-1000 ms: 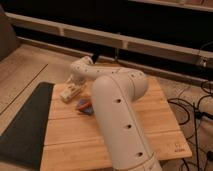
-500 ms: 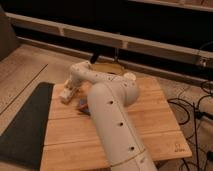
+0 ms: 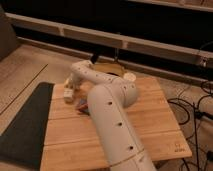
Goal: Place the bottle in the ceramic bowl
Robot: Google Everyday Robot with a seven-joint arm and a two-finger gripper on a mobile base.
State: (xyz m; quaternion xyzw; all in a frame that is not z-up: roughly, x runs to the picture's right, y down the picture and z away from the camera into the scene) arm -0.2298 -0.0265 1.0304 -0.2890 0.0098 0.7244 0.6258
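Observation:
My white arm reaches from the bottom centre over the wooden table (image 3: 155, 125), bends, and runs left. The gripper (image 3: 68, 94) hangs low at the table's left edge. It is shut. The ceramic bowl (image 3: 111, 69), round and shallow with a dark rim, sits at the table's far edge behind my forearm, to the right of the gripper. The arm partly covers it.
A blue-and-orange object (image 3: 81, 105) lies just right of the gripper, against the arm. A black block (image 3: 98, 54) stands behind the bowl, and a pale round thing (image 3: 129, 77) beside it. A dark mat (image 3: 25, 125) lies left of the table, cables (image 3: 197, 107) to the right.
The gripper's fingers have closed at the table's left edge. The arm stays in nearly the same place.

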